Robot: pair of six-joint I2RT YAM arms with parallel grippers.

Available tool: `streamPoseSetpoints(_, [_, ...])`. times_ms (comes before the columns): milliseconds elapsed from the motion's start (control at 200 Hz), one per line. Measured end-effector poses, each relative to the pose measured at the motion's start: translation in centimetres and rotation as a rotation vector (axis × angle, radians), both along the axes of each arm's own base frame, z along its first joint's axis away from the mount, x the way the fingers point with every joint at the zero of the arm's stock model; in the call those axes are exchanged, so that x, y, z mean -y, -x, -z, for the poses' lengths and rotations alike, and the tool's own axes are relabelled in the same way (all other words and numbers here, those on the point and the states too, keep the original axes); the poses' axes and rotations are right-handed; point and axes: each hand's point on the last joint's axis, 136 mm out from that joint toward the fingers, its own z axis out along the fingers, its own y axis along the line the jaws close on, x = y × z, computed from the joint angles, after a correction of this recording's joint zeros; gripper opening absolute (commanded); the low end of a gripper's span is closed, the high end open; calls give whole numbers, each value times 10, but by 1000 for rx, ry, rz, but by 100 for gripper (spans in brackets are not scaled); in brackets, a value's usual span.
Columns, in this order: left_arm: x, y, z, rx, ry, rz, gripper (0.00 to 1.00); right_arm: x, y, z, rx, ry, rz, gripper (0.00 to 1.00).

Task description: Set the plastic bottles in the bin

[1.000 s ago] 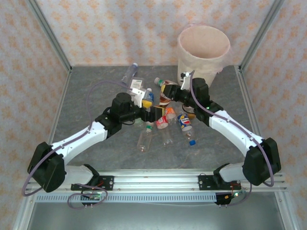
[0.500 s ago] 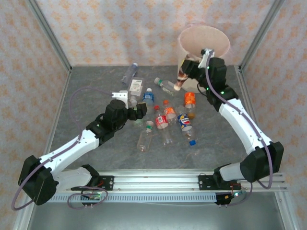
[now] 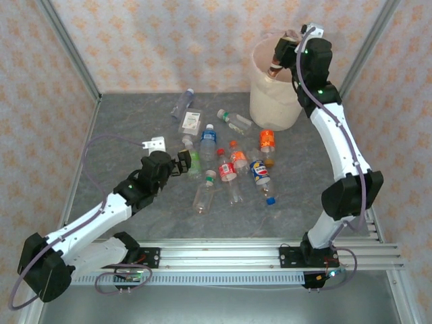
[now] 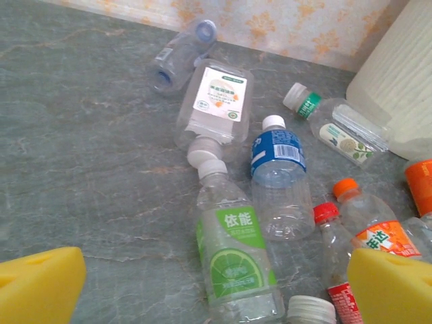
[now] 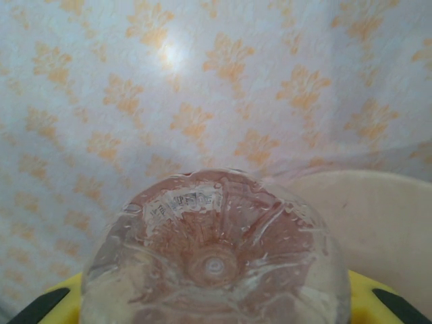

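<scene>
One bottle (image 3: 275, 67) is up in the right claw (image 3: 280, 57) — clamped on its body, clear ribbed base facing the wrist camera, yellow pads (image 5: 363, 302) on either side. In the top view it hangs at the upper rim of the bin (image 3: 270, 104). Whether it's fully over the opening is hard to say from that angle. The right wrist view has the bin rim low on the right and the patterned wall (image 5: 202, 81) behind.

About a dozen other bottles lie loose on the grey surface (image 3: 121, 135), clustered mid-surface on the near side of the bin.

The left claw (image 3: 183, 163) hovers well above the surface at the left edge of the cluster, jaws wide apart, holding nothing — its yellow fingertips (image 4: 40, 283) are at the bottom corners of the wrist view. Just ahead, between them, is the green-label bottle (image 4: 236, 260), on its side, white cap against the cap of a flat clear white-label bottle (image 4: 214, 111). The blue-label bottle (image 4: 278, 179) lies just beside it on the right. The blue-cap clear bottle (image 4: 179, 57) is farther out, near the wall. The orange-label bottle (image 3: 268, 140) is the one nearest the bin.
</scene>
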Motion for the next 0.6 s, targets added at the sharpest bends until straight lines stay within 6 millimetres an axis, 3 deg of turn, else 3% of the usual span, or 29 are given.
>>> streamPoseSetpoints(150, [-11,6,1,8,-12,-34,100,24,-24,-13,27,82,132,36])
streamPoseSetpoints(255, [-17,9,4,10,-15,-59,100,34,-42,-6,-1,149,191,38])
streamPoseSetpoints(430, [-26,14,9,14,-22,-90,100,38,-66,39,-141,235,212,41])
streamPoseSetpoints(595, [-31,18,16,2,-38,-106,100,38,-67,83,-285,301,193,46])
